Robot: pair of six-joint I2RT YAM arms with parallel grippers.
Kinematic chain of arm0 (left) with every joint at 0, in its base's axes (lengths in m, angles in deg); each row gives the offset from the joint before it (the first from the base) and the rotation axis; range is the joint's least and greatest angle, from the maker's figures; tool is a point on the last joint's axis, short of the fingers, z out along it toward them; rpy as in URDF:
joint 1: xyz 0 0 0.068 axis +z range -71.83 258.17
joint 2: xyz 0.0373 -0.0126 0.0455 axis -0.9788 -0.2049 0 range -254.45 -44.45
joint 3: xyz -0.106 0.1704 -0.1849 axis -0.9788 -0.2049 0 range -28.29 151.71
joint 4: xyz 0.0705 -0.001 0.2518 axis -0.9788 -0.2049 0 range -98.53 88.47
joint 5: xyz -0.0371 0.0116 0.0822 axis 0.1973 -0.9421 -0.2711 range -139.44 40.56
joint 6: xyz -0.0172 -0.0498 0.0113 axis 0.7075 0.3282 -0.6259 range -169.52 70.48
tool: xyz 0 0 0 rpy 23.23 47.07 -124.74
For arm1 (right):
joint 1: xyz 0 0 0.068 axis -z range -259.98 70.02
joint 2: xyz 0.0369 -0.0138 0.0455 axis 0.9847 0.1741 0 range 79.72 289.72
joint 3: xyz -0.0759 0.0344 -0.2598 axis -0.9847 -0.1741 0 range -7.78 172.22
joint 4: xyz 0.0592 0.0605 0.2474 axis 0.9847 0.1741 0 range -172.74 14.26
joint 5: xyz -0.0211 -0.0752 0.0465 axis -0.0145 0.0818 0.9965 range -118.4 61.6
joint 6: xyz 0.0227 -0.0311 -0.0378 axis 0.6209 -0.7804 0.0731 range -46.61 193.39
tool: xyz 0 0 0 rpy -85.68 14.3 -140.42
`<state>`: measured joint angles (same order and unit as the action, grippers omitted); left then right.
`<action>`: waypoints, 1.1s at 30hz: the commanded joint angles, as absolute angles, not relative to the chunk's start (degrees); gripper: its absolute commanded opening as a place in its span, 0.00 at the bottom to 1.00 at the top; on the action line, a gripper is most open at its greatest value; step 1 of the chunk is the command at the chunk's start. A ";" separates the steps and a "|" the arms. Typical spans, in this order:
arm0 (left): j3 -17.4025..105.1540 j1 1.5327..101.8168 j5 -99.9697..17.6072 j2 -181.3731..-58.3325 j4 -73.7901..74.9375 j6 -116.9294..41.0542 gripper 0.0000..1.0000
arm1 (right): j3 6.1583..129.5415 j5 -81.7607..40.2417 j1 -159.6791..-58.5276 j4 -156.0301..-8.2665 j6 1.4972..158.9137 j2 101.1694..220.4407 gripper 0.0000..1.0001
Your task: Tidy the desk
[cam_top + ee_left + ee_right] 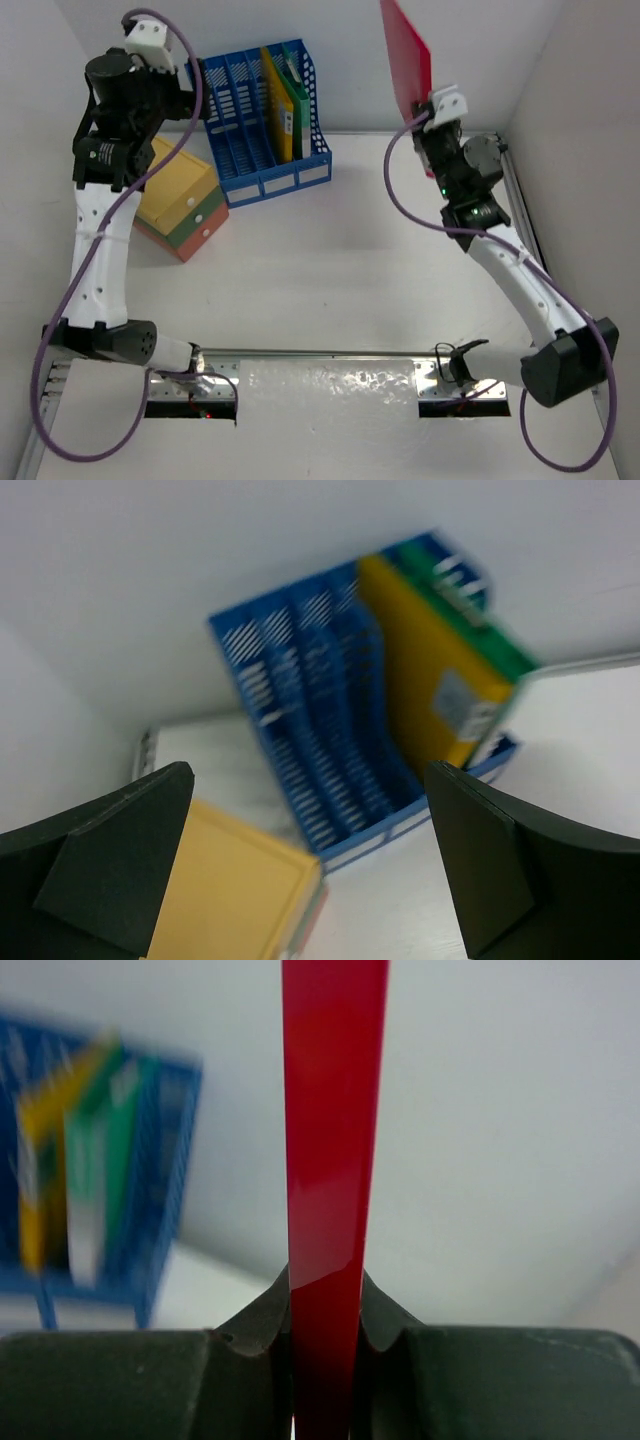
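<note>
Red folder (330, 1160) stood upright and edge-on in your right gripper (325, 1305), its jaws pinched tight on the folder's lower edge, raised in the air well to the right of the blue file rack (255, 110). Your left gripper (308, 810) hung just left of that rack, jaws spread wide and holding nothing. A yellow folder (272, 95) and a green folder (295, 90) sat in the rack's right-hand slots. The white desk (330, 280) spread beneath and in front of the rack, with the drawer box (180, 205) on it at the rack's front-left.
</note>
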<state>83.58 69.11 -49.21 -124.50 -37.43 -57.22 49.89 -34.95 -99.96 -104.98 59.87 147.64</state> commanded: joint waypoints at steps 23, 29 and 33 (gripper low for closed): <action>65.93 89.69 -38.72 -131.72 -23.51 -56.81 0.98 | 120.27 -40.33 -123.66 -129.59 69.35 206.37 0.00; 64.69 91.88 -35.91 -133.39 -21.75 -56.20 0.98 | 122.21 -43.60 -123.66 -130.73 69.61 211.20 0.00; 64.17 92.94 -34.33 -134.36 -21.13 -56.20 0.98 | 122.73 -45.10 -123.66 -131.79 68.65 212.61 0.00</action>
<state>64.48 91.93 -36.93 -134.20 -25.17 -56.15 118.47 -42.29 -123.96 -124.13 69.82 213.98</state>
